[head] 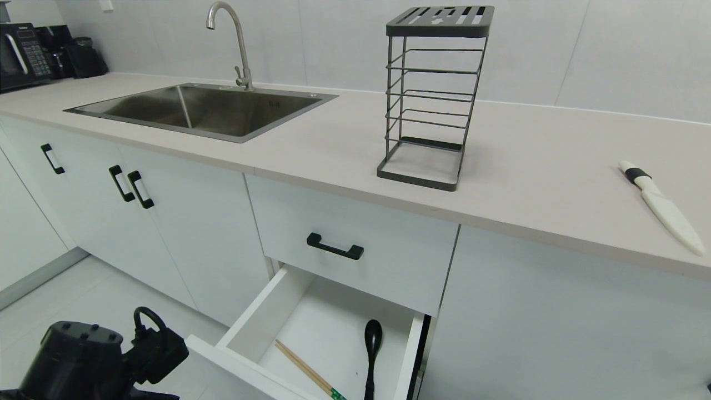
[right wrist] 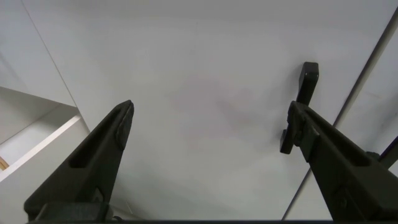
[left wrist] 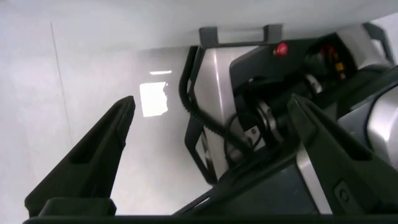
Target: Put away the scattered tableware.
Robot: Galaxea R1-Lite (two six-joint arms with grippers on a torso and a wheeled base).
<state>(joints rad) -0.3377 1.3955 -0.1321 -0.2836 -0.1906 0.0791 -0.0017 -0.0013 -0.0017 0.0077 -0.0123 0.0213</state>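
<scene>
Shows left gripper [left wrist: 211, 146] and right gripper [right wrist: 211, 146] both spread wide, holding nothing. Finds right gripper facing a white cabinet door [right wrist: 205, 74], black handle [right wrist: 300, 102] near one fingertip, open drawer [right wrist: 31, 124] beyond the other. Finds white knife [head: 661, 206] on countertop [head: 527, 155], well apart from both; chopsticks [head: 304, 368] and black spoon [head: 371, 353] in drawer.
</scene>
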